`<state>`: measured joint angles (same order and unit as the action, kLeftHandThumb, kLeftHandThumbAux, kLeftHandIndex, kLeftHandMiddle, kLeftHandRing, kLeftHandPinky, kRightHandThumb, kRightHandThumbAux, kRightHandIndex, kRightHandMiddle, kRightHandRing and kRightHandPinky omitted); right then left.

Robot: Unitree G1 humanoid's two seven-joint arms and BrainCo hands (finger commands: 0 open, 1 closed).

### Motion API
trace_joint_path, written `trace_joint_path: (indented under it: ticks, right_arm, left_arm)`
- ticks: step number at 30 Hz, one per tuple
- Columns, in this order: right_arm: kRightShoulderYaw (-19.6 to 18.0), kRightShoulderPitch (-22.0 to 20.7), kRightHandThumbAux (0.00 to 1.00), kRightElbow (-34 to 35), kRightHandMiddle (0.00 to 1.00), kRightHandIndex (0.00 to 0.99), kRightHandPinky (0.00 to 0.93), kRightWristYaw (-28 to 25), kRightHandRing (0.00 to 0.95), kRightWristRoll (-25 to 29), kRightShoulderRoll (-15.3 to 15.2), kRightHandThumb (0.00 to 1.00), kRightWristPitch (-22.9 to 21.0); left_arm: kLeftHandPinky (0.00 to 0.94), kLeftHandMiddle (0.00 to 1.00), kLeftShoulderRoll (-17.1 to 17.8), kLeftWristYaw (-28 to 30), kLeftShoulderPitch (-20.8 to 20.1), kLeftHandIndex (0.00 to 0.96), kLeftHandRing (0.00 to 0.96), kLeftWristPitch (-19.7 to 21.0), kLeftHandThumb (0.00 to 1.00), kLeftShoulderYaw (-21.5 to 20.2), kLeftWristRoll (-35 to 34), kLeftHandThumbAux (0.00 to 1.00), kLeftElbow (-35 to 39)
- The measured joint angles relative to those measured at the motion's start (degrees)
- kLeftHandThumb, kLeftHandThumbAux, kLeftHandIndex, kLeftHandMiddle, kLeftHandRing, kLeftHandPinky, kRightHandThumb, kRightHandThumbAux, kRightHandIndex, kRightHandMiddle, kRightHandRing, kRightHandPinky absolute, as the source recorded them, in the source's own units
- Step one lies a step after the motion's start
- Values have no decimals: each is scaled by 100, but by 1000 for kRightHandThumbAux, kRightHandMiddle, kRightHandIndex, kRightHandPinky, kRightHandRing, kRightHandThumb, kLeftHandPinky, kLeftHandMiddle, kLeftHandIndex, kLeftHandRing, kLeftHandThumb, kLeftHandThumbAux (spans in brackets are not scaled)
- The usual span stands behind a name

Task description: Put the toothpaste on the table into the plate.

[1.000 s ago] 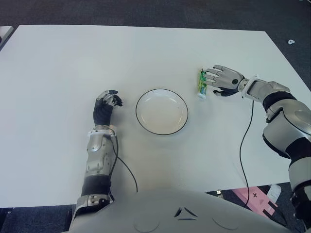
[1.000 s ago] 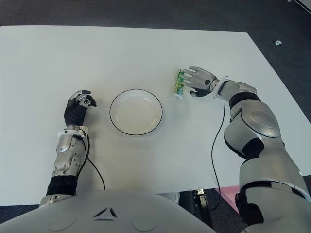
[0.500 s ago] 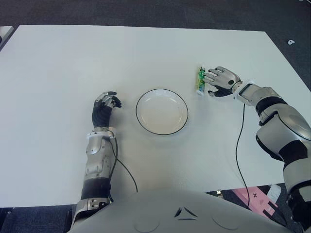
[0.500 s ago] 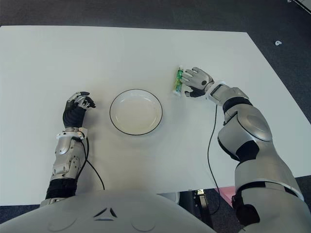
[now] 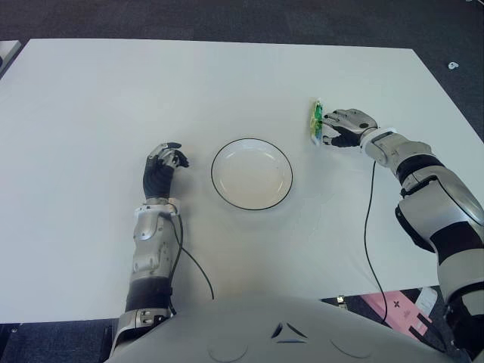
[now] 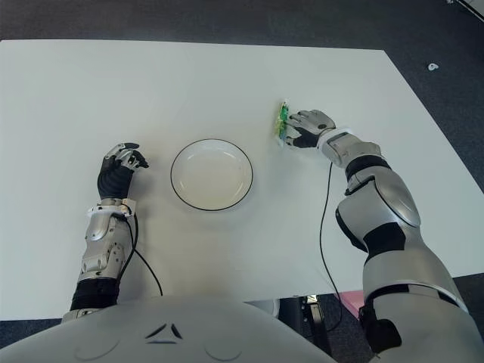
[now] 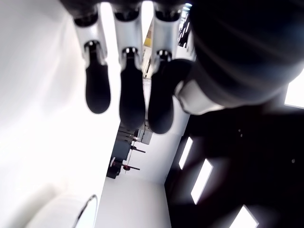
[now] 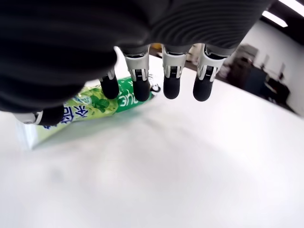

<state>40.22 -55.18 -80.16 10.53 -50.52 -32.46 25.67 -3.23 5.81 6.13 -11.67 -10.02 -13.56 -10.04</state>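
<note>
Change: the right hand [image 5: 345,126] has turned at the wrist and shifted only a little since a second ago, and the toothpaste [image 5: 316,121] has stayed at about the same spot, now standing more on edge than lying flat; the left hand has barely shifted.
Right hand: it shows on the right part of the bench [image 5: 91,98], its fingers [image 8: 137,90] spread open beside the toothpaste. In the right wrist view two fingertips touch the tube's upper face and the thumb shows at its other side, but the fingers are not closing on it; the two remaining fingertips hang past the tube, over bare bench.
Toothpaste: a green and white tube, on the bench to the right of the plate [image 5: 252,173] and a little beyond it, apart from the rim. Its near end touches the surface in the right wrist view. It is not in the plate.
Plate: white with a dark rim, at the middle of the bench between the two hands, nothing in it.
Left hand [image 5: 162,166]: it shows just left of the plate, apart from it, fingers bent loosely inward and holding nothing.
Cable [image 5: 369,219]: a thin dark line runs along the bench from the right wrist toward the near edge.
</note>
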Motion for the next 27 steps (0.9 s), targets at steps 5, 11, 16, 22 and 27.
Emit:
trace_joint_path:
  ticks: [5, 11, 16, 22, 27]
  right_arm:
    - [-407, 48, 107, 46, 0, 0, 24, -492, 0, 398, 77, 709, -157]
    - [-721, 80, 108, 83, 0, 0, 36, -739, 0, 671, 227, 744, -360]
    - [-943, 102, 99, 105, 0, 0, 36, -874, 0, 851, 311, 758, -368]
    - [-1183, 107, 103, 128, 0, 0, 28, -1032, 0, 1046, 423, 762, -368]
    - [-1438, 107, 128, 144, 0, 0, 6, -1219, 0, 1269, 513, 765, -368]
  left_arm:
    - [544, 610, 13, 0, 0, 435, 593, 6, 714, 2, 3, 717, 0]
    - [545, 606, 21, 13, 0, 435, 590, 5, 714, 4, 0, 717, -2]
    - [542, 609, 33, 34, 0, 435, 595, 5, 714, 3, -4, 717, -5]
    - [547, 613, 32, 35, 0, 435, 597, 5, 715, 0, -37, 717, -7]
    - [544, 614, 30, 35, 0, 435, 593, 5, 715, 2, -60, 717, -6]
